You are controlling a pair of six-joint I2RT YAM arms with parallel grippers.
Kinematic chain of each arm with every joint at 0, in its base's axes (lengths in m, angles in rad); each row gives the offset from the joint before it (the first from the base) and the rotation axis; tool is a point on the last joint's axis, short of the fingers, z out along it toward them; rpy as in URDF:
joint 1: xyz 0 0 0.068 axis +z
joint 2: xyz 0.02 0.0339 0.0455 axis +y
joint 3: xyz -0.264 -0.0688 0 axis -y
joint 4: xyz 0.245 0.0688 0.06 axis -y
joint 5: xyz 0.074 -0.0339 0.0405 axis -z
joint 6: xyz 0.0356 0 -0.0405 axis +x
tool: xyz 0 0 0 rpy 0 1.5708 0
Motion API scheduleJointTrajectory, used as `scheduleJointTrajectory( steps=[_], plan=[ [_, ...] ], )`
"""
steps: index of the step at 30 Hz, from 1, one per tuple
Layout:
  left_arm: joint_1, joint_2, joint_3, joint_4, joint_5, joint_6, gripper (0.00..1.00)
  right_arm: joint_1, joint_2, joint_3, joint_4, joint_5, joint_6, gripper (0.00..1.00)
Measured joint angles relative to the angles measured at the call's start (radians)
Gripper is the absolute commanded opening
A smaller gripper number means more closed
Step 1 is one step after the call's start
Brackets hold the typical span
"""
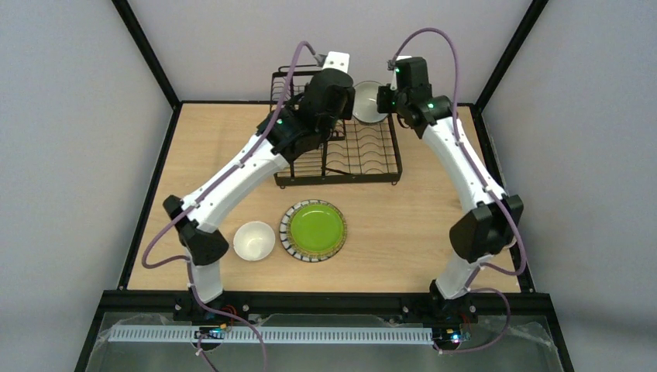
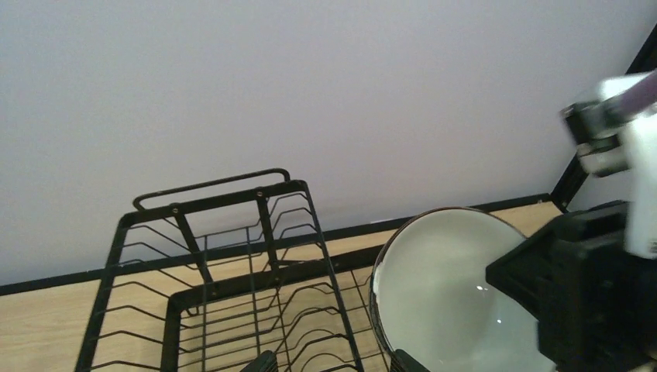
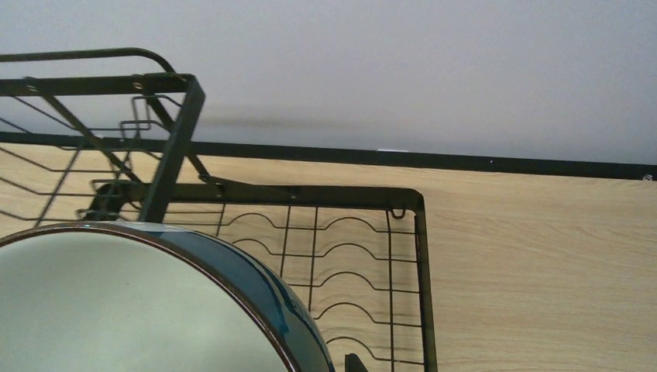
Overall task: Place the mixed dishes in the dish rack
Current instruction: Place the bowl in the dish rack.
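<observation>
Holding blue-outside bowl (image 1: 367, 103), right fingers (image 1: 380, 98) clamped

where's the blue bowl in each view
top external: blue-outside bowl top centre, above far right of the dish rack
left wrist: bowl lower right, pale inside facing camera
right wrist: bowl lower left, blue wall showing
shared landmark: the black wire dish rack

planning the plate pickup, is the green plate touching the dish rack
Apart. The top external view shows a strip of table between the green plate and the front edge of the dish rack.
</observation>
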Motion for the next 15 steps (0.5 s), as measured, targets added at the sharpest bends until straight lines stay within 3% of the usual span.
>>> scheduleJointTrajectory(
  steps=[8,15],
  plan=[
    [0.005,-0.135,-0.088,0.018,-0.02,0.012,0.89,-0.047,0.152,0.097,-0.021,0.013,0.031,0.0],
    [0.013,-0.231,-0.17,0.03,-0.026,0.023,0.99,-0.11,0.247,0.15,-0.036,-0.003,0.053,0.0]
  ],
)
